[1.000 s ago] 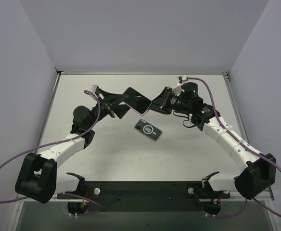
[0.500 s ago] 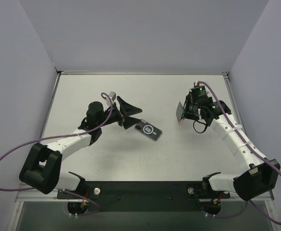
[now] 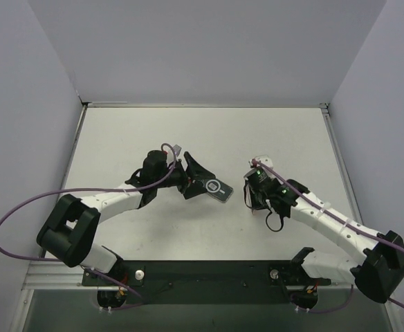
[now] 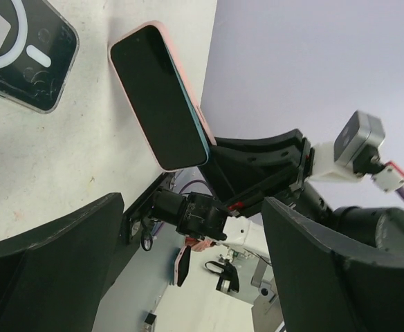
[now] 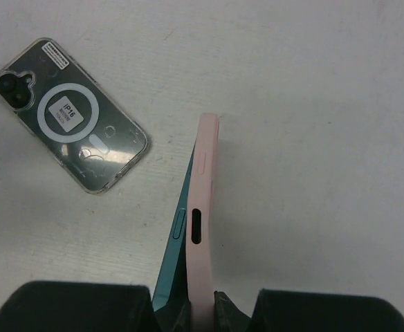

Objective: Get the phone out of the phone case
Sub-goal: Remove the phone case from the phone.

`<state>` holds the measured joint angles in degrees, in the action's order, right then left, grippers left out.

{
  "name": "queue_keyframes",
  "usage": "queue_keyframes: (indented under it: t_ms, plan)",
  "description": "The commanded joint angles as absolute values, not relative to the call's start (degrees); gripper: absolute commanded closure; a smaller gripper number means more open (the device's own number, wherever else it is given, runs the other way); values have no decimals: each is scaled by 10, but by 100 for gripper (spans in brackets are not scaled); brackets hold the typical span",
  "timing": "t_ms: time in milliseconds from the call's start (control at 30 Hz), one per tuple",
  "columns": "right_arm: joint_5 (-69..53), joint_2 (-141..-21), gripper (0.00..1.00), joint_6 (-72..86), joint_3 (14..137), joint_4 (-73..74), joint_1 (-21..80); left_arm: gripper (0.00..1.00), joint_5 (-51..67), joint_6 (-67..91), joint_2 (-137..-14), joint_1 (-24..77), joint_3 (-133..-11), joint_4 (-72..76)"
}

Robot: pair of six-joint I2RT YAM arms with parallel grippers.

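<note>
**Phone in pink case, clamped in right tool**

Gripped on edge in the right tool (image 3: 250,188), shut tight on it: phone (image 4: 159,104) with teal side showing against the pink case (image 5: 203,200), over the near right of the tabletop (image 3: 119,138). Lying flat just to the left: 1 clear case (image 5: 70,114). Beside that, left tool (image 3: 200,183), jaws spread apart, holding nothing.

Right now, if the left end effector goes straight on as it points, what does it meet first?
Probably the phone held by the right end effector; the clear case lies off to one side. Depth is unclear.
</note>
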<state>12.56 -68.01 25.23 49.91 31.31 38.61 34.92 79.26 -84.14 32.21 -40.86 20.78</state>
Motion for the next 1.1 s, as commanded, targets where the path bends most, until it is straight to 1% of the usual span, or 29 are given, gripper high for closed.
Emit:
queue_keyframes:
  t_ms: [0, 133, 167, 200, 233, 333, 733, 1067]
  plan:
    - [205, -609, 100, 293, 408, 183, 425, 8, 342, 790, -851, 329, -412, 255]
    - [181, -583, 100, 330, 349, 144, 432, 8, 340, 790, -853, 330, -404, 258]
    - [179, -585, 98, 344, 335, 140, 432, 8, 340, 791, -853, 331, -403, 259]
    - [177, -590, 94, 349, 330, 138, 432, 8, 340, 791, -854, 332, -402, 260]
    - [173, -595, 85, 354, 323, 135, 432, 8, 340, 791, -857, 333, -401, 264]
    - [158, -612, 82, 373, 303, 119, 432, 8, 343, 792, -863, 338, -401, 267]
    - [166, -691, 82, 386, 285, 41, 431, 9, 338, 799, -880, 362, -393, 279]
    - [126, -787, 83, 396, 253, -51, 414, 9, 334, 806, -886, 374, -378, 294]
